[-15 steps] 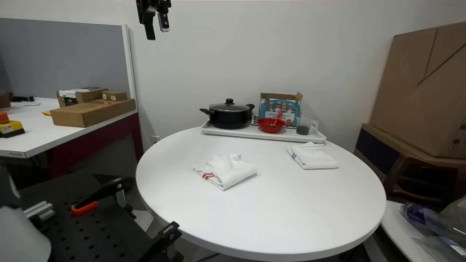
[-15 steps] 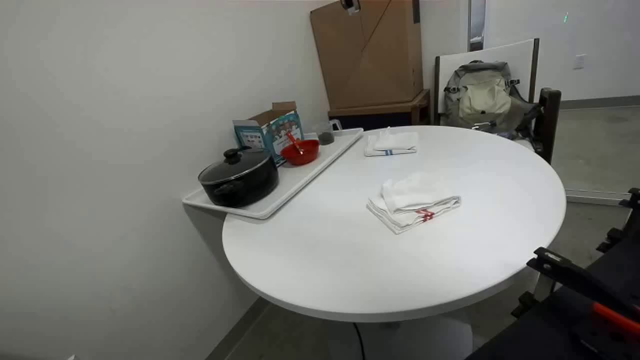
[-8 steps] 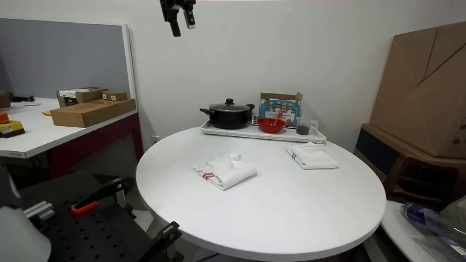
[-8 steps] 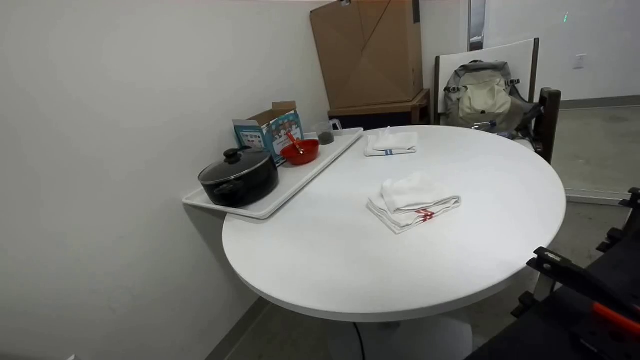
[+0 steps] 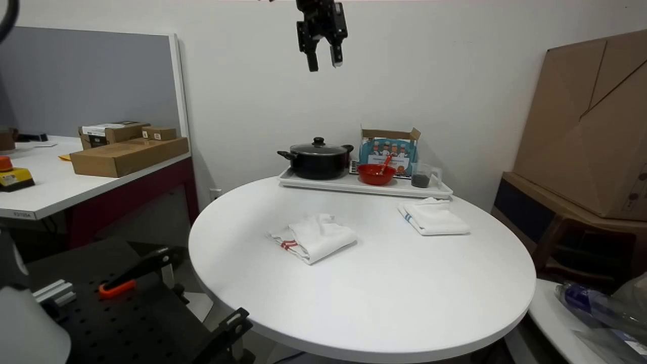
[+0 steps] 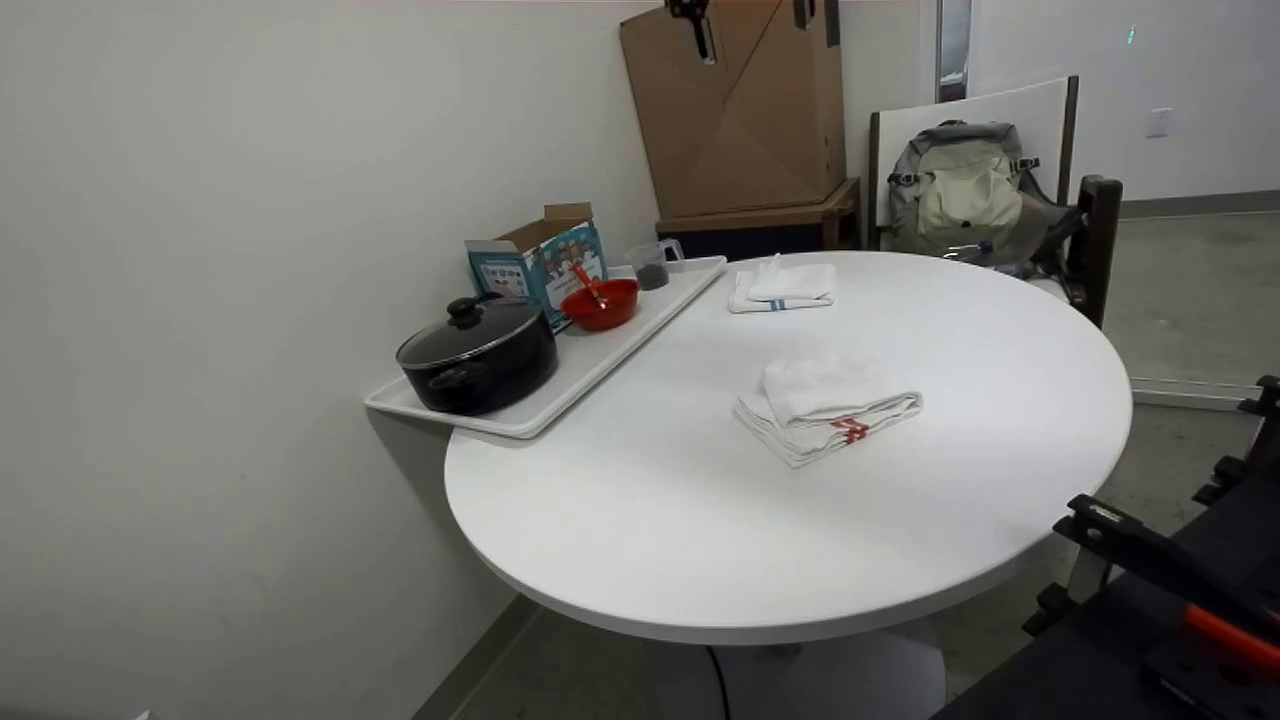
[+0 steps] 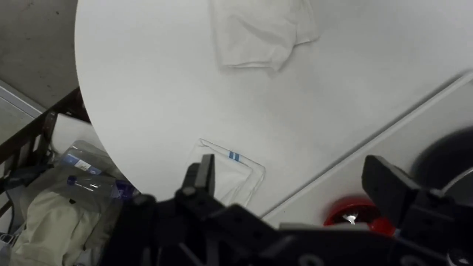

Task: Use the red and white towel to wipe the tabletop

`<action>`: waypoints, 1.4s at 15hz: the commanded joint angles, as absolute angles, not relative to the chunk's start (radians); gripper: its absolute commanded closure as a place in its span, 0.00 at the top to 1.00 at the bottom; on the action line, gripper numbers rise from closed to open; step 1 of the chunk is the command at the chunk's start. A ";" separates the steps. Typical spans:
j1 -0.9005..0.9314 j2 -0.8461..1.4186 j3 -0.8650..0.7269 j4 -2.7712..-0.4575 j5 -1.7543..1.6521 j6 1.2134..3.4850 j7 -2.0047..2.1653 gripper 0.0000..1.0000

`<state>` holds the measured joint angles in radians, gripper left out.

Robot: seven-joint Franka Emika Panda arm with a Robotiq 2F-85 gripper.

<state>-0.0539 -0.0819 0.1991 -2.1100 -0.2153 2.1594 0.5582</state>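
The folded white towel with red stripes lies on the round white tabletop. It also shows in an exterior view, and part of it is at the top of the wrist view, its red stripes out of view there. My gripper is high above the table, fingers pointing down, apart from the towel. In the wrist view the gripper has its fingers spread wide with nothing between them. In an exterior view only the fingertips of the gripper show at the top edge.
A white towel with blue stripes lies on the tabletop's far right. A white tray at the wall side holds a black lidded pot, a red bowl, a blue box and a clear cup.
In an exterior view my gripper has moved right across the top and a little lower, towards above the pot. Its fingertips dip lower into the top of an exterior view. The towels have not moved.
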 commanded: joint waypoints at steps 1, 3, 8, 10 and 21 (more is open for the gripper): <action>-0.027 0.089 0.126 -1.971 -0.213 2.102 0.449 1.00; -0.023 0.149 0.091 -1.951 -0.193 2.105 0.413 1.00; -0.013 0.231 0.038 -1.955 -0.196 2.106 0.294 1.00; -0.012 0.241 0.031 -1.969 -0.198 2.100 0.218 1.00; 0.027 0.361 0.004 -2.060 -0.360 2.257 0.053 1.00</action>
